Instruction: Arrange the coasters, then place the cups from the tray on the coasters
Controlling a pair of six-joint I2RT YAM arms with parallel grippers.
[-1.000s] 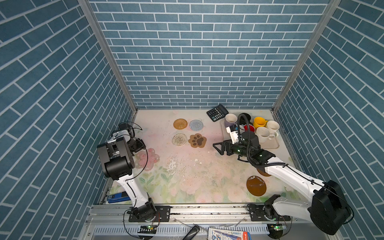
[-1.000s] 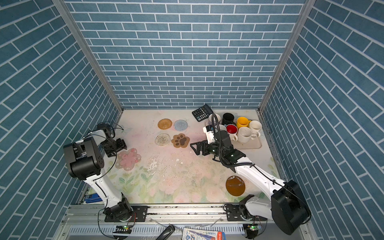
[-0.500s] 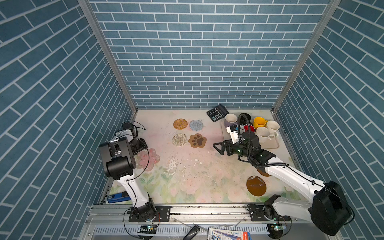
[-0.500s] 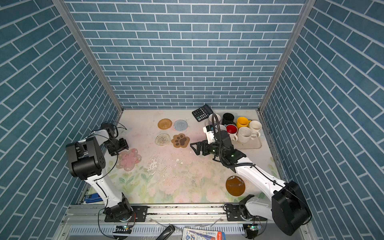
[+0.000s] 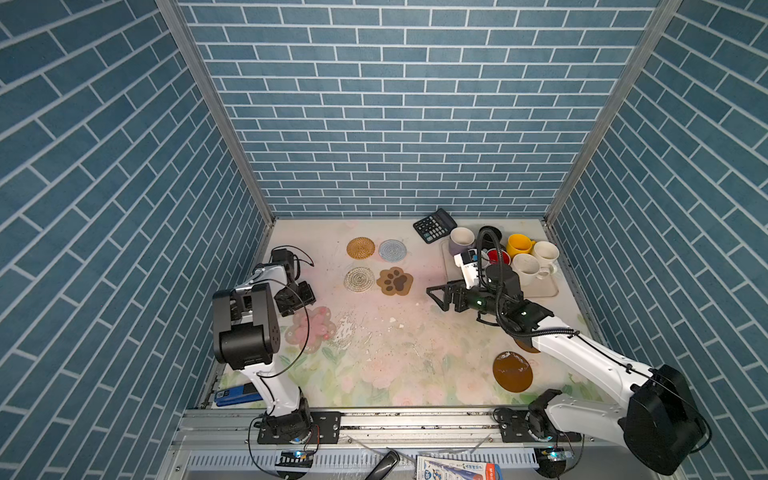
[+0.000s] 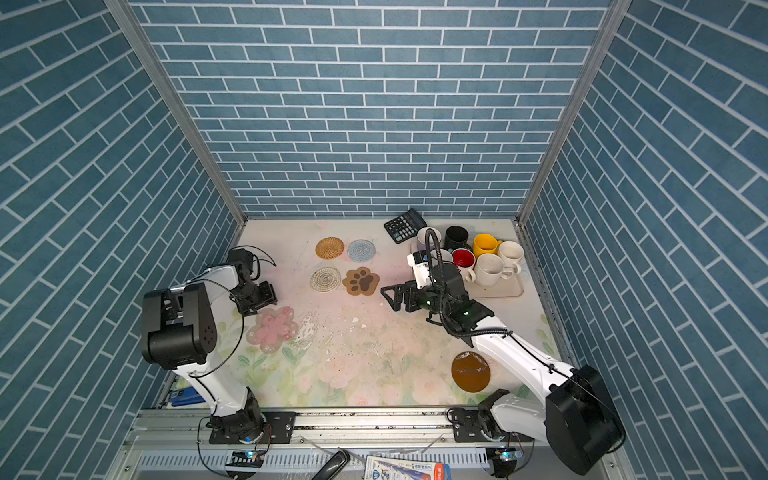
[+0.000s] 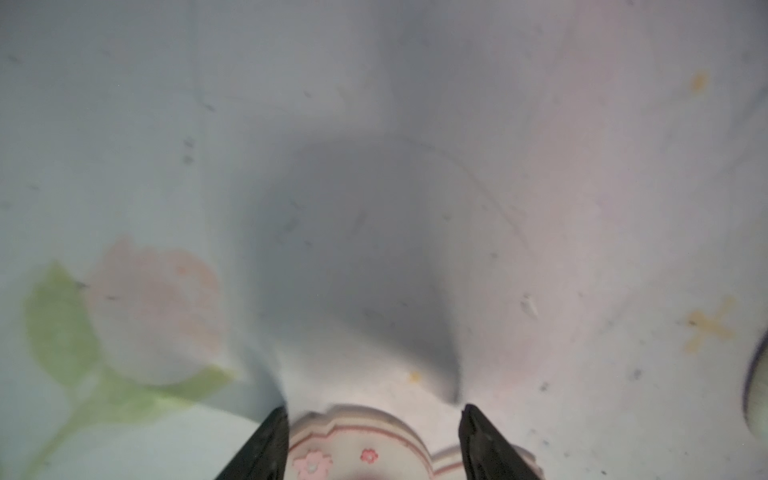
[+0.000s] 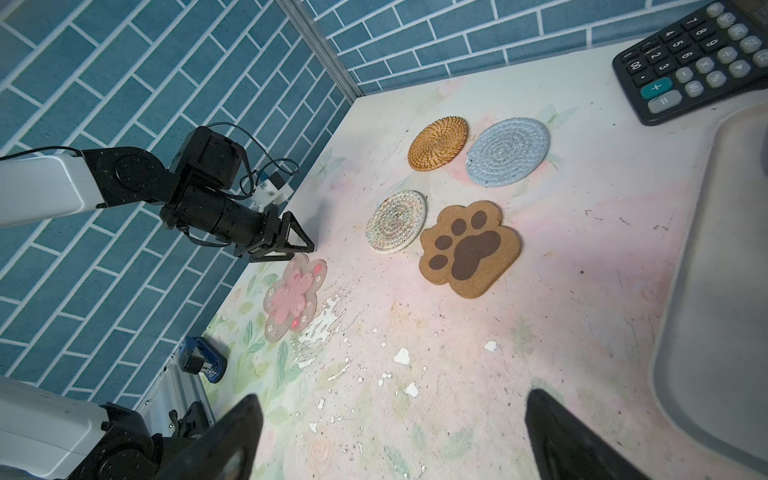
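The pink-white flowery coaster (image 5: 309,330) lies flat at the left. My left gripper (image 5: 302,305) is low at its far edge and open, with a petal (image 7: 357,440) between its fingers. Woven tan (image 5: 360,248), blue-grey (image 5: 392,250), speckled cream (image 5: 359,279) and paw (image 5: 395,281) coasters form a square at the back. One amber disc (image 5: 512,371) lies front right; another (image 5: 525,345) peeks from under my right arm. My right gripper (image 5: 434,297) hovers open and empty beside the tray (image 5: 544,289), which holds lavender (image 5: 461,239), black, yellow (image 5: 519,244), red-lined (image 5: 498,256) and cream (image 5: 525,266) cups.
A black calculator (image 5: 434,225) lies at the back, touching the tray's corner. A blue object (image 5: 237,395) sits on the mat at the front left. Brick walls close in on three sides. The mat's paint is flaked (image 8: 328,316) beside the flowery coaster.
My left gripper has moved away from the left wall to the flowery coaster's edge, its jaws narrowing a little. The right arm has stayed still.
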